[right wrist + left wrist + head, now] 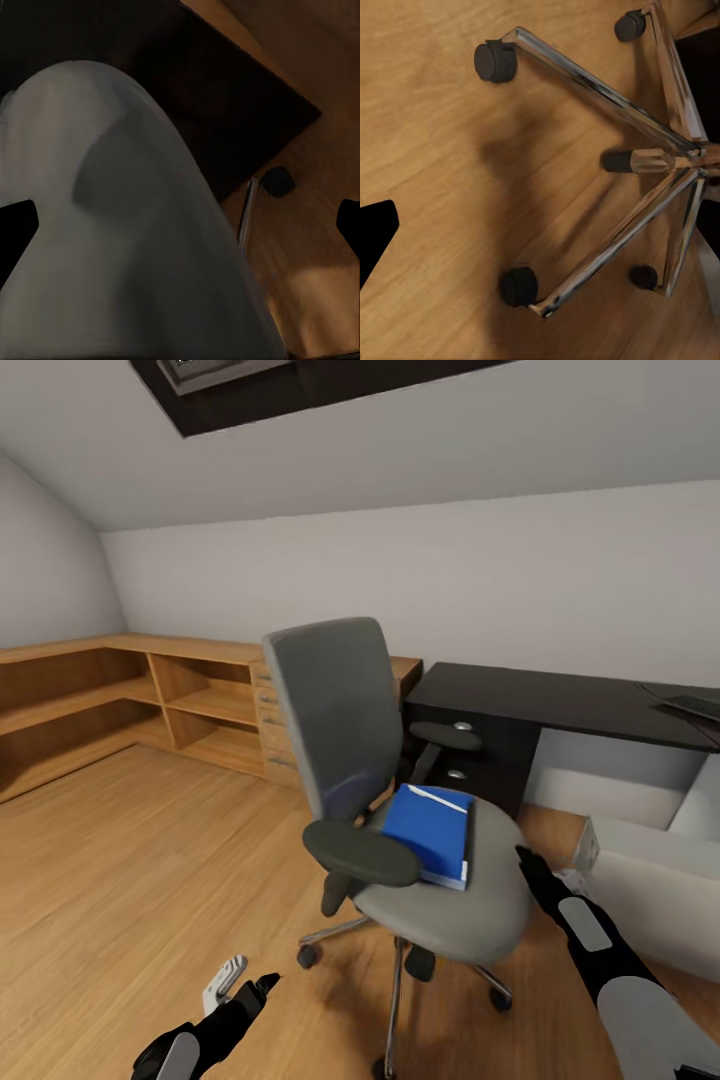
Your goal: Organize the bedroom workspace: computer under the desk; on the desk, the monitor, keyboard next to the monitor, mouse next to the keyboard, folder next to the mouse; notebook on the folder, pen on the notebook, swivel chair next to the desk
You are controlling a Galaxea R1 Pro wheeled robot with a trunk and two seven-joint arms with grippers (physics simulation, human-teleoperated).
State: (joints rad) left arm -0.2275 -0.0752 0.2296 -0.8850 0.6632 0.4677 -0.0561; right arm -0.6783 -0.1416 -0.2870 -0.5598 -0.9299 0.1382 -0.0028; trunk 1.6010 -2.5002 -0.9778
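The grey swivel chair (pixel 400 810) stands mid-room on the wood floor, just left of the black desk (pixel 560 705). On its seat lies the blue folder (pixel 430 832) with the white pen (pixel 437 797) on top; a dark strip along the folder's right edge may be the notebook. The keyboard (pixel 692 706) shows at the desk's far right. Below the desk sits the light grey computer (pixel 650 875). My right gripper (pixel 526 857) is open beside the seat's right edge (pixel 112 225). My left gripper (pixel 263 987) hangs open, low above the chair's chrome base (pixel 660 157). The monitor is out of view.
A low light-wood dresser with open shelves (pixel 150 700) runs along the left and back walls. A small white piece shows by my left gripper; it is part of the gripper, not the mouse. Black casters (pixel 496 61) ring the chair base. Open floor lies to the left.
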